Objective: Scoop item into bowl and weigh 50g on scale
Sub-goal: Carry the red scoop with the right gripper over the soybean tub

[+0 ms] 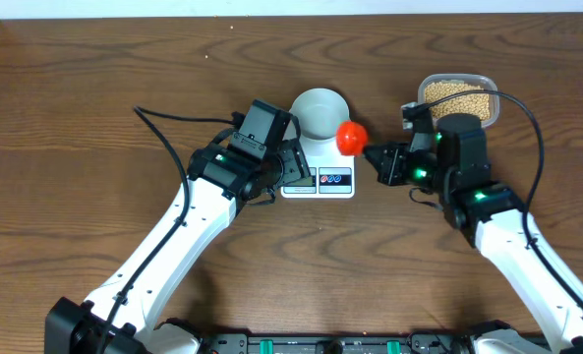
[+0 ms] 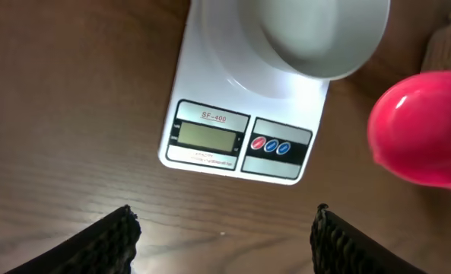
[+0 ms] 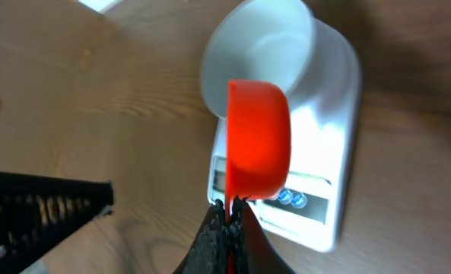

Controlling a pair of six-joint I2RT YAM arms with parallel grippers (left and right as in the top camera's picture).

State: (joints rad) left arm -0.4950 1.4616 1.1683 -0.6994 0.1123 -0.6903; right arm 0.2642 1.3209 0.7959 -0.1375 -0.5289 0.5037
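The white scale [image 1: 319, 175] lies mid-table with the white bowl [image 1: 320, 111] standing on it; the bowl looks empty. Scale [image 2: 210, 99] and bowl [image 2: 320, 34] also show in the left wrist view. My right gripper [image 1: 378, 163] is shut on the handle of a red scoop [image 1: 351, 137], held just right of the bowl; in the right wrist view the scoop [image 3: 258, 141] hangs beside the bowl [image 3: 259, 53], above the scale [image 3: 335, 129]. The beans [image 1: 458, 99] fill a clear tub at the back right. My left gripper [image 2: 223, 228] is open and empty, above the scale's left edge.
The clear plastic tub [image 1: 489, 81] stands behind my right arm. The table's far edge meets a white wall strip [image 1: 291, 8]. Black cables trail from both arms over the wooden table [image 1: 75, 147].
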